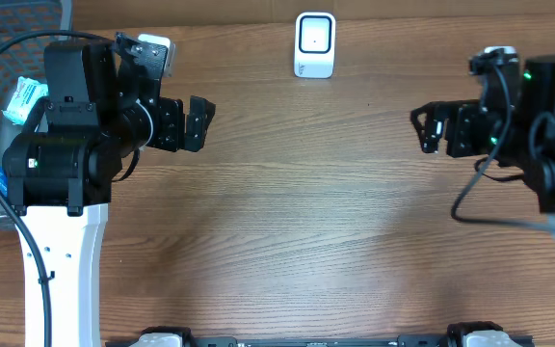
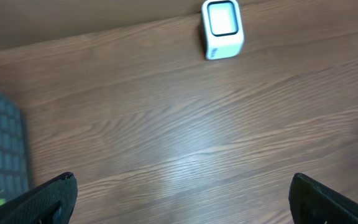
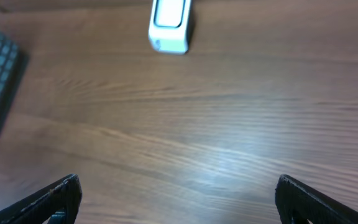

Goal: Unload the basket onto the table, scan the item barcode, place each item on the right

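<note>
Overhead view of a brown wood-grain counter (image 1: 306, 222). A small white box-shaped barcode scanner with a rounded-square window on its face (image 1: 314, 43) stands at the far edge of the counter, about midway across.

Well to the left of the scanner, at the counter's side, sits a dark grey mesh basket (image 1: 8, 19). Inside it lies a light teal and white packet (image 1: 25, 99), partly hidden by the left arm.

The black left end effector (image 1: 200, 123) hangs over the counter, left of the scanner and nearer the robot's base, its jaws spread wide and released. The black right end effector (image 1: 424, 130) hangs to the right of the scanner, also nearer the base, its jaws likewise spread and released. The two end effectors point toward each other, well apart.

Both wrist views show the scanner far ahead beyond wide-set dark fingertips. A corner of the basket appears to the scanner's left.
</note>
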